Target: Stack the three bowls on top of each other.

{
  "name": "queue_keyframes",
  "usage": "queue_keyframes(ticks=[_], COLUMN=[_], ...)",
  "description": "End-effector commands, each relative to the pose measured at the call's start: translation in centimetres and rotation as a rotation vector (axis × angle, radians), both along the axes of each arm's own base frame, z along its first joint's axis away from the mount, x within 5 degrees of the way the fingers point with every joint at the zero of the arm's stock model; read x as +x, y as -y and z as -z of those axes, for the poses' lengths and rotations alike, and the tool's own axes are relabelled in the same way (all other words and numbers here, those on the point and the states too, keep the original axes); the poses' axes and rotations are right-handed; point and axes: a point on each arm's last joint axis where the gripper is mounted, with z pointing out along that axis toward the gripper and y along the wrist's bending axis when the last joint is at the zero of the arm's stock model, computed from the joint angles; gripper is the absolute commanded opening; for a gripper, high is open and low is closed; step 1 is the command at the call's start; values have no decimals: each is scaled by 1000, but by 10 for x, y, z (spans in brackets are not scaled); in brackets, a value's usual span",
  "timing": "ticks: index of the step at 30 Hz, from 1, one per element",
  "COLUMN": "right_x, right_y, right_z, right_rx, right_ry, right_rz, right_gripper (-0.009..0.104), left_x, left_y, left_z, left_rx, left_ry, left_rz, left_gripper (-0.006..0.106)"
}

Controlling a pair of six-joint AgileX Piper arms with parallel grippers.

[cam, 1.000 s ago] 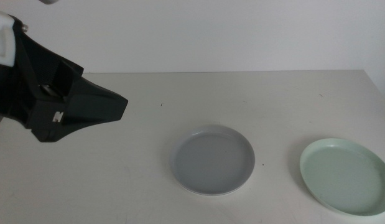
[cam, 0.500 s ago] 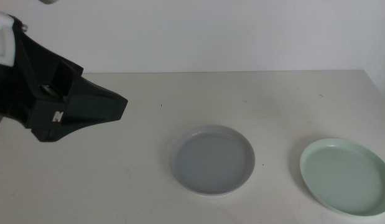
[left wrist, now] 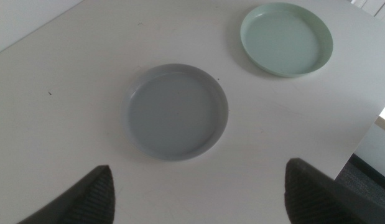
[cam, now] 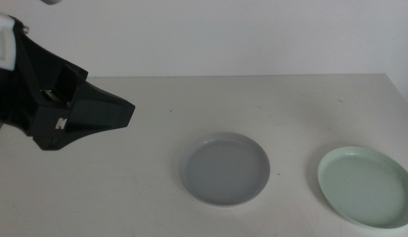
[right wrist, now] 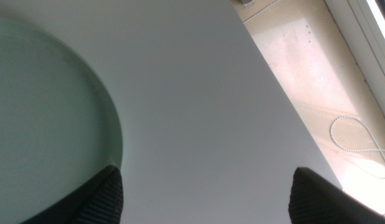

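Only right hand moved, left hand (cam: pixel 118 113) raised, marking perhaps "N", bowls apart.

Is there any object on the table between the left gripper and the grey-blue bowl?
No, nothing visible. The left gripper, jaws open, hovers over bare table short of the grey-blue bowl. The mint green bowl lies farther right.

The only mark that can be read is a small white "N"-like sign on the dark housing of the left arm (cam: pixel 60 123), seen in the middle view; the bowls and the table carry no lettering, numbers or labels
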Motion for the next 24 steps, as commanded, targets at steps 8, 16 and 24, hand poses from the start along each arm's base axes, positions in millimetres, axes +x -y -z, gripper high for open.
queue_keyframes(ticks=[8,16,24], right_x=[13,46,66], right_y=[8,7,8], right_z=[-4,36,74], right_rx=[-46,26,61], right_ry=[34,38,12], right_rz=[-27,-142,-170], right_gripper=[69,64,52], left_x=[-2,-2,-2], left_y=[0,0,0], left_z=[-13,-12,-12], left_rx=[-61,-58,-58], left_ry=[56,58,58], left_rz=[-10,-11,-11], left_gripper=[105,105,105])
